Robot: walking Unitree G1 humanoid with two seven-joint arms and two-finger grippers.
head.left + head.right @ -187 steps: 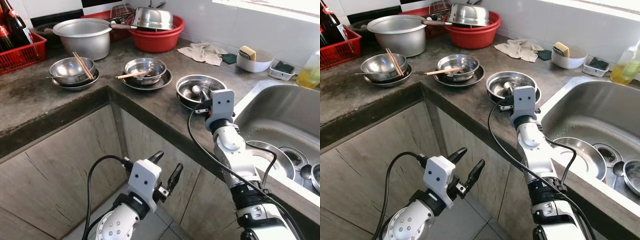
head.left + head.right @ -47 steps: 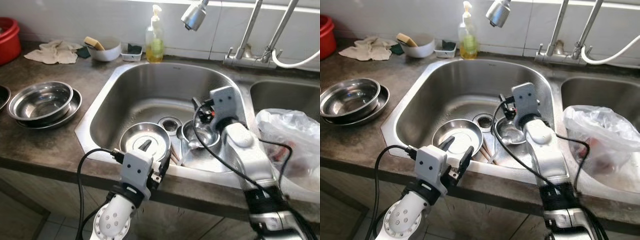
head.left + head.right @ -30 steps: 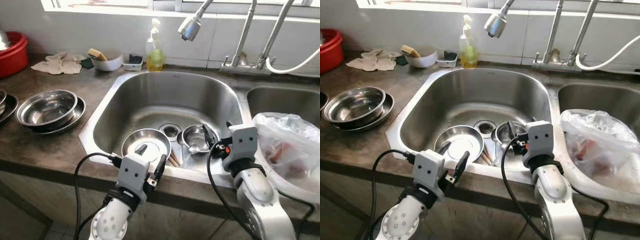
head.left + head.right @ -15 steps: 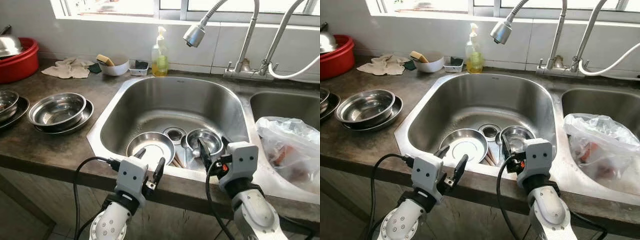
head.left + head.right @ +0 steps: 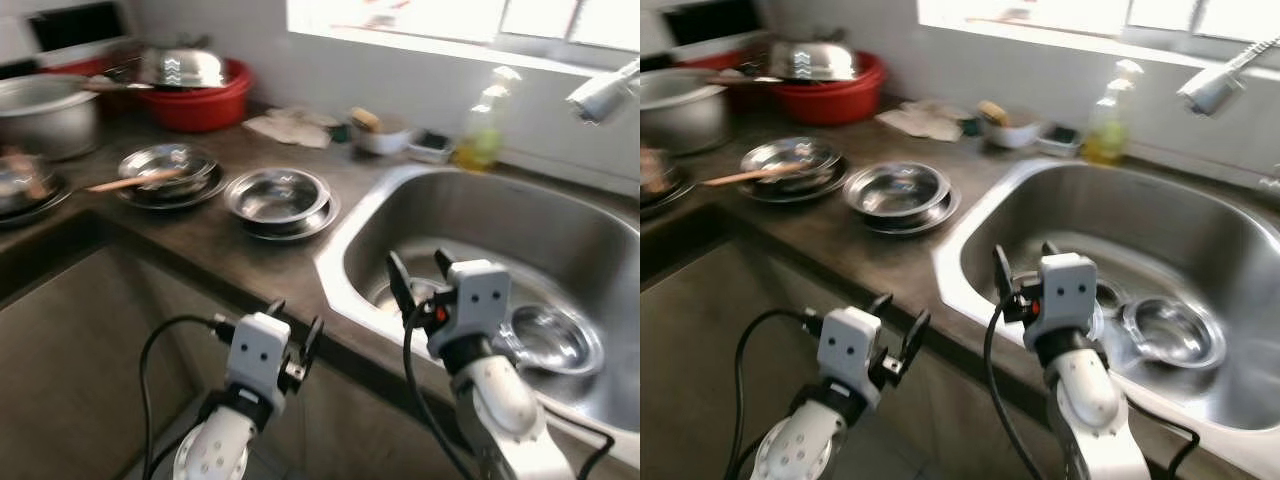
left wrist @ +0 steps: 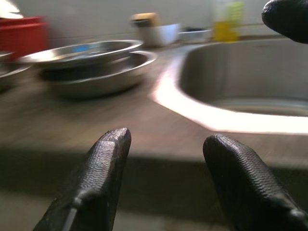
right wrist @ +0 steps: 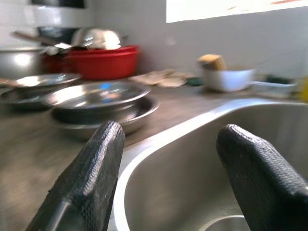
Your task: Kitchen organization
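— Where are the pincers?
— Left pincer [image 5: 292, 335] gapes empty in front of the bench [image 5: 215, 235] edge; right pincer [image 5: 418, 280], also spread and empty, hangs over the sink [image 5: 560, 235].
— The dishes?
— Stacked steel bowls [image 5: 277, 197] sit just beside the sink's rim; another bowl [image 5: 552, 340], blurred, apparently lies inside.

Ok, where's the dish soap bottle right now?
In the head views the dish soap bottle stands on the far counter behind the sink, toward the robot's right, beside a small tray and a white bowl holding a sponge.

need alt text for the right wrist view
Open right pincer, two black fingers apart and empty, points over the steel sink's rim toward a steel bowl stacked on a plate. Behind sit a red basin and a white bowl holding a sponge.
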